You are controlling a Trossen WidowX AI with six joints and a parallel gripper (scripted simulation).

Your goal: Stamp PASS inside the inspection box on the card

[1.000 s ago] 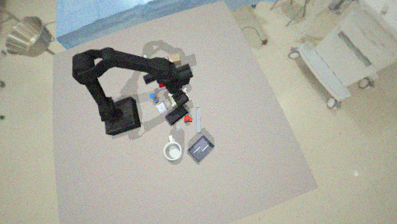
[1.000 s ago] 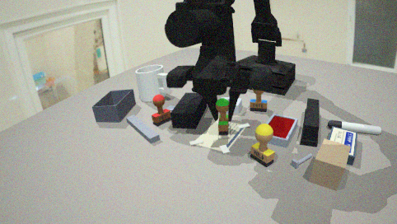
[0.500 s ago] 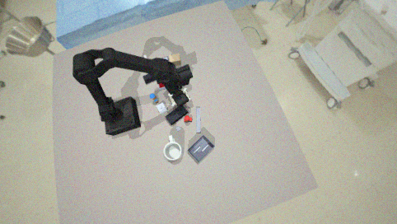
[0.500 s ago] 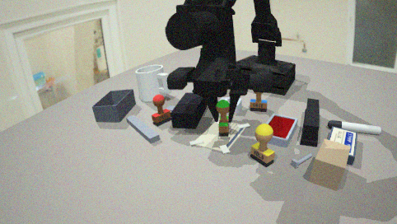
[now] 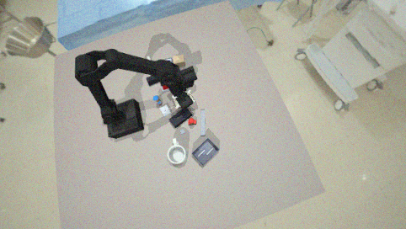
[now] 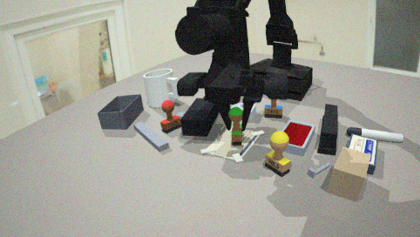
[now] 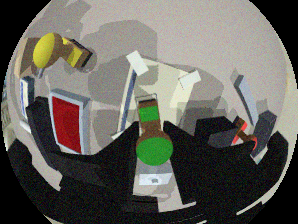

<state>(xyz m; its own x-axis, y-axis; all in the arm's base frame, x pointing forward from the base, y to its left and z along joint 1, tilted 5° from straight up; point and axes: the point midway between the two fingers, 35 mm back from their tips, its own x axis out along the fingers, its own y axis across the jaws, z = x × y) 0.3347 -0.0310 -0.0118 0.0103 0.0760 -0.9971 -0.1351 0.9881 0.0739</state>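
Observation:
My gripper is shut on the green-handled stamp, which is upright with its base down over the card. The word on this stamp is not readable. Its base is at a small outlined box on the card in the wrist view; whether it touches the card I cannot tell. The base hides the inside of the box, so no print is visible there. The red ink pad lies open beside the card.
A yellow stamp stands near the card. A red stamp and black block are on its other side. A blue stamp, mug, dark tray, marker and wooden block surround them.

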